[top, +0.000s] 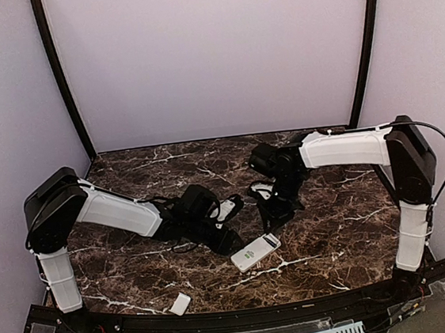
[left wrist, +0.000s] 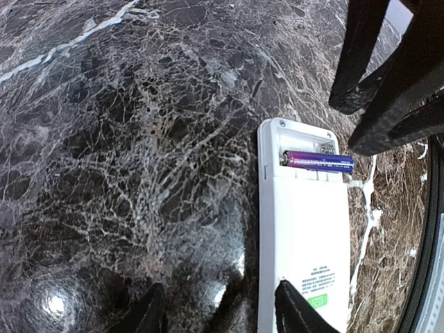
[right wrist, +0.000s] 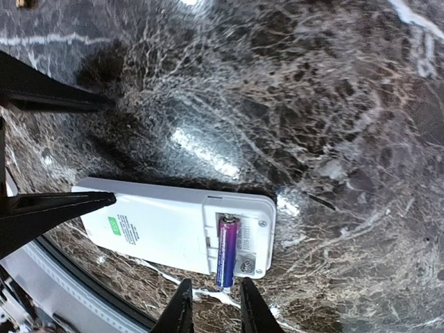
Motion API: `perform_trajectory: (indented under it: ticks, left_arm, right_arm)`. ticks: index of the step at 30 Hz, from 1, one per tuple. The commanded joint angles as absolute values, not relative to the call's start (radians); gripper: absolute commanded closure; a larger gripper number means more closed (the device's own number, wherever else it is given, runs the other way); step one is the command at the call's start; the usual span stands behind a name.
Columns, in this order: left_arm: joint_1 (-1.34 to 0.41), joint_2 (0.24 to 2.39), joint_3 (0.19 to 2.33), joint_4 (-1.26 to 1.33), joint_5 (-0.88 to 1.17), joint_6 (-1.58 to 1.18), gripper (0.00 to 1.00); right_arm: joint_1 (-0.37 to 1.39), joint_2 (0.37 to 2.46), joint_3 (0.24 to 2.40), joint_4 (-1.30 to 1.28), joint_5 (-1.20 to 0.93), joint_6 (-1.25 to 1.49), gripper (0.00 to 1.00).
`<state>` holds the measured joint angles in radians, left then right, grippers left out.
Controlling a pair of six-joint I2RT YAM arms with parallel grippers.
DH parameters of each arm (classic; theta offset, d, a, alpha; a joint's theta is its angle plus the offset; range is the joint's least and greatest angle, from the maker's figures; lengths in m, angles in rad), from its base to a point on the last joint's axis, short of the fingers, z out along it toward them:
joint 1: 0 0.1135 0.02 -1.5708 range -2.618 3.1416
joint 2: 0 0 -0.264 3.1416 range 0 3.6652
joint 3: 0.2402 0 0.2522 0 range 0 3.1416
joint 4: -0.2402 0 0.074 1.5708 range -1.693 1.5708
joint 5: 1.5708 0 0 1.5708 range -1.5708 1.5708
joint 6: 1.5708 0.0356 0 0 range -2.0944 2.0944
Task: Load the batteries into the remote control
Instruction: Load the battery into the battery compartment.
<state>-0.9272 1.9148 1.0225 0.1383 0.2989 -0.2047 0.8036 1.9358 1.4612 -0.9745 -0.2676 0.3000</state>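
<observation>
Near the middle of the desk (top: 129, 264), a little right of centre, the right gripper (right wrist: 214, 283) hangs low with its fingers a narrow gap apart, closed on nothing. The end of a bluish-purple battery (right wrist: 227, 246) lies below the fingertips and looks clear of both fingers. The battery lies crosswise in the open compartment (right wrist: 245, 236) at the right end of the remote control (left wrist: 302, 236), one end sticking out past the remote's long edge. The remote rests flat, back upward, with a small green label (left wrist: 318, 302) towards its other end. The left gripper (left wrist: 218, 286) is at that end, fingers spread wide and holding nothing. One fingertip is over the label end of the remote and the other is over bare marble beside it; I cannot tell whether the first one touches. A small white cover plate (top: 180, 303) lies well apart to the left, close to the near edge of the desk.
</observation>
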Motion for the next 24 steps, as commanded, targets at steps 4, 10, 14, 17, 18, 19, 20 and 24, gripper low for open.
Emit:
perform_trajectory:
  ticks: [4,10,14,17,18,19,20,24]
  left_arm:
    - [-0.915,1.945,1.032,0.083,0.316,-0.224,0.54]
    - [-0.904,1.93,1.022,0.073,0.316,-0.214,0.57]
    - [-0.902,1.935,1.053,0.088,0.325,-0.207,0.57]
    - [-0.89,1.944,1.076,0.118,0.356,-0.229,0.57]
    - [-0.888,1.949,1.09,0.122,0.364,-0.236,0.57]
    - [-0.882,1.958,1.096,0.127,0.379,-0.246,0.56]
    - [-0.881,1.964,1.107,0.13,0.386,-0.251,0.55]
    - [-0.88,1.991,1.128,0.146,0.435,-0.269,0.5]
  right_arm:
    - [0.716,1.8,1.317,-0.885,-0.257,0.447,0.84]
    - [0.698,1.723,1.19,-0.789,-0.328,0.566,0.88]
    - [0.698,1.631,1.062,-0.67,-0.414,0.715,0.88]
    - [0.698,1.556,0.958,-0.564,-0.467,0.839,0.88]
    - [0.697,1.532,0.929,-0.538,-0.468,0.876,0.87]
    - [0.698,1.511,0.902,-0.509,-0.472,0.915,0.86]
    - [0.697,1.493,0.878,-0.48,-0.481,0.948,0.85]
    - [0.698,1.469,0.802,-0.382,-0.534,1.029,0.84]
